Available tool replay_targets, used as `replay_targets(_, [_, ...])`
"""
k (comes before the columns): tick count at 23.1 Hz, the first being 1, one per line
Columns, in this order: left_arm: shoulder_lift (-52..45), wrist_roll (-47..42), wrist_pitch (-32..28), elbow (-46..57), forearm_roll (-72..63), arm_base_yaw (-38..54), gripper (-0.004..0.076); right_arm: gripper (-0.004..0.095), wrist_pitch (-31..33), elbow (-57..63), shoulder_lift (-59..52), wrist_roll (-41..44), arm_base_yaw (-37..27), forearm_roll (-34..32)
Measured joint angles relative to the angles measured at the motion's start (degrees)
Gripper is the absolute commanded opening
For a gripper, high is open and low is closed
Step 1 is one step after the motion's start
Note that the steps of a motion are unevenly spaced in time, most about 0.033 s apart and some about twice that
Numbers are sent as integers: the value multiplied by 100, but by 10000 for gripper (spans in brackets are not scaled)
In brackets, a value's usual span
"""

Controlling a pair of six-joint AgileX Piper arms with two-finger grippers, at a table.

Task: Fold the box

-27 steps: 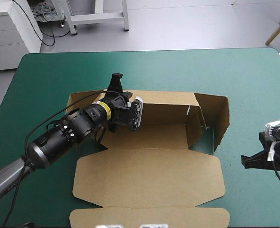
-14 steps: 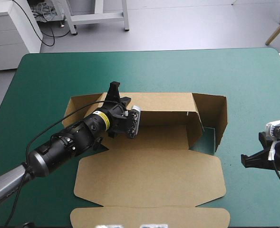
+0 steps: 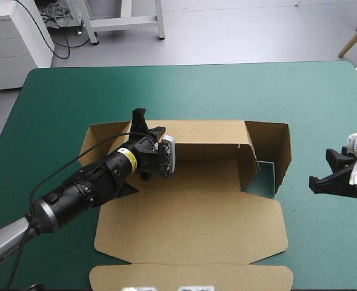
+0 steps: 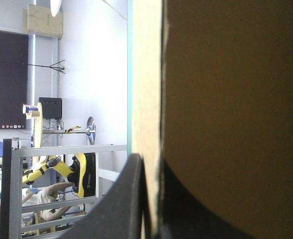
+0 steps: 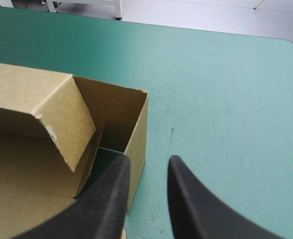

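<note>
Nearest the near edge of the table (image 3: 226, 91), the box (image 3: 208, 176) spreads its lid (image 3: 190, 236) flat: matte brown board, creased, with rounded corner tabs. Beyond the lid sits the tray floor, then the raised far wall (image 3: 208, 132). The left gripper (image 3: 145, 124) pinches that wall toward its left end, one black finger on each face, likely steadying it upright for tucking. Toward the table's right edge, the right gripper (image 3: 325, 168) moves high up, well clear of the upright right side wall (image 3: 283, 151), fingers spread.
</note>
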Motion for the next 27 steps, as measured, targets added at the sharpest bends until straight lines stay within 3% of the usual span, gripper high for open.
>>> replay_targets(1, [0,-48,23,0,56,-5,-10,680,35,-230,139,-45,0,22])
replay_targets(2, [0,-154,50,0,161,-11,-10,705,59,-574,390,-122,0,41])
replay_targets(15, [0,-553,135,7,437,-35,-10,739,79,-3716,3662,-250,0,-45])
replay_targets(27, [0,-791,307,2,514,-59,-10,738,-101,-4451,5458,-109,0,-49])
